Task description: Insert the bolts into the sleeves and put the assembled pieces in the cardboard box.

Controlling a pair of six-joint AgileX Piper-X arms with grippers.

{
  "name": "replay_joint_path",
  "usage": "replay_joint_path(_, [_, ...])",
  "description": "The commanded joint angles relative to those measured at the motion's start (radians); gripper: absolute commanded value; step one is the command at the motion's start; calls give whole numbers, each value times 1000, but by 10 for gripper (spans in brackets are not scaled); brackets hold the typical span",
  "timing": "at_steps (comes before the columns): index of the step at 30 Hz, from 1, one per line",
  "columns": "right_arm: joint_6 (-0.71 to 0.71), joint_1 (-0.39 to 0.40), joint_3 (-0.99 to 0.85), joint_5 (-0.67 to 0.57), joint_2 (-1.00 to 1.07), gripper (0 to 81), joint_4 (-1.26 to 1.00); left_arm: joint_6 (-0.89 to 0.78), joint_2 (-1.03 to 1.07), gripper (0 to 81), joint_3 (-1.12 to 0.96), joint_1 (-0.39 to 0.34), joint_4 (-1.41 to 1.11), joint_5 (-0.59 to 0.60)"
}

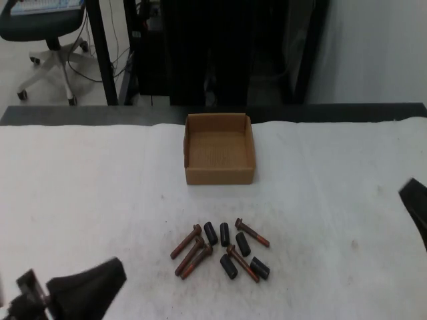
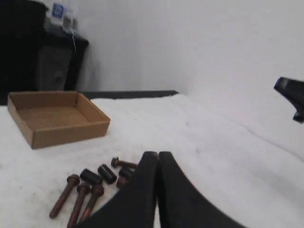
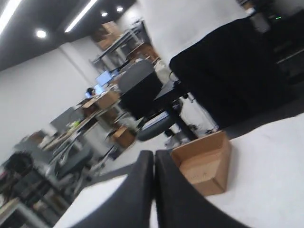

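Nothing is assembled yet: bolts (image 1: pixel 185 243) and sleeves (image 1: pixel 225 234) are scattered near the empty cardboard box (image 1: pixel 219 175). Left gripper (image 2: pixel 157 160) and right gripper (image 3: pixel 154 160) are closed, nothing held; a bolt must be grasped first.

- Your left arm (image 1: pixel 87 283) sits low at the near left, and the left gripper (image 2: pixel 157 159) has its two fingers pressed together, holding nothing.
- Your right arm (image 1: pixel 417 200) is at the right edge. The right gripper (image 3: pixel 154 159) is likewise closed and holds nothing.
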Motion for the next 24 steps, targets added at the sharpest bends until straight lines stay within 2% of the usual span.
replay_joint_path(1, [-156,-1,-92,-146,44,92,91,116,127,3,-92,-4,93,36])
replay_joint_path(3, [-315,-1,-224,-153,112,138,296,217,273,3,-179,-4,155,33])
replay_joint_path(5, [-460,-1,-340,-100,194,171,505,258,444,3,-273,-4,195,21])
replay_joint_path(8, [-556,-1,-489,-47,331,180,719,257,701,12,-424,-4,276,10])
replay_joint_path(10, [-569,-1,-548,-47,401,180,755,279,872,59,-539,-4,366,10])
replay_joint_path(14, [-566,-1,-625,-55,488,180,754,362,1176,238,-825,-5,635,6])
replay_joint_path(16, [-566,-1,-639,-59,509,180,749,362,1288,312,-943,-5,728,-44])
replay_joint_path(17, [-566,-1,-639,-66,517,180,747,362,1342,324,-1003,-5,768,-95])
replay_joint_path(20, [-566,-1,-639,-99,538,180,765,364,1471,324,-1135,-13,842,-111])
replay_joint_path(24, [-534,-1,-639,-104,551,180,782,519,1585,324,-1226,-37,865,-138])
